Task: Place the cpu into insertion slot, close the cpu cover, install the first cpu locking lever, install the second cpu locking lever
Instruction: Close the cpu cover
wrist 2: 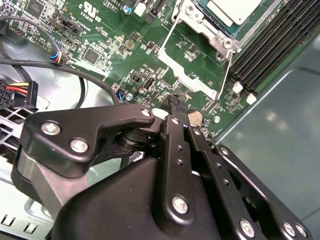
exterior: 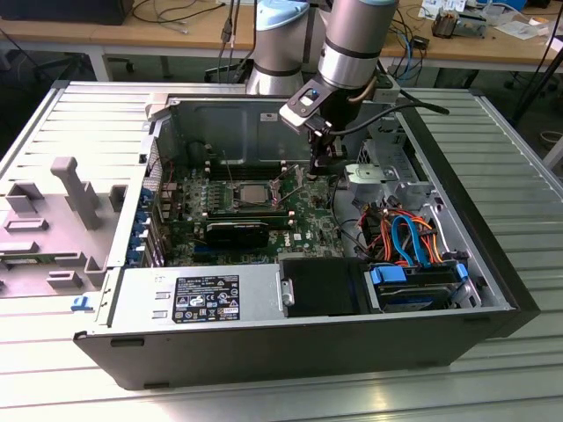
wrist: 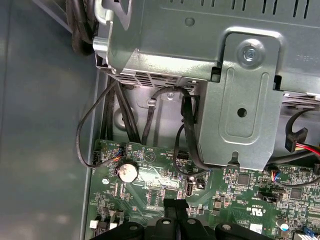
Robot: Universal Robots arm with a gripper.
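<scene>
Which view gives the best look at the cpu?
The exterior view: the whole cpu sits in plain sight on the green board. The second wrist view catches part of the cpu, cropped. The first wrist view faces the coin battery instead.

Counting as we go: one arm [exterior: 352, 44] is showing, carrying one gripper [exterior: 324, 167]. One open computer case [exterior: 264, 352] is coming up, holding one green board [exterior: 308, 215]. One cpu [exterior: 252, 192] is glinting there. One coin battery [wrist: 127, 172] is showing in both wrist views. One power supply [exterior: 198, 297] and one plastic shroud [exterior: 75, 189] are rounding out the tally.
</scene>
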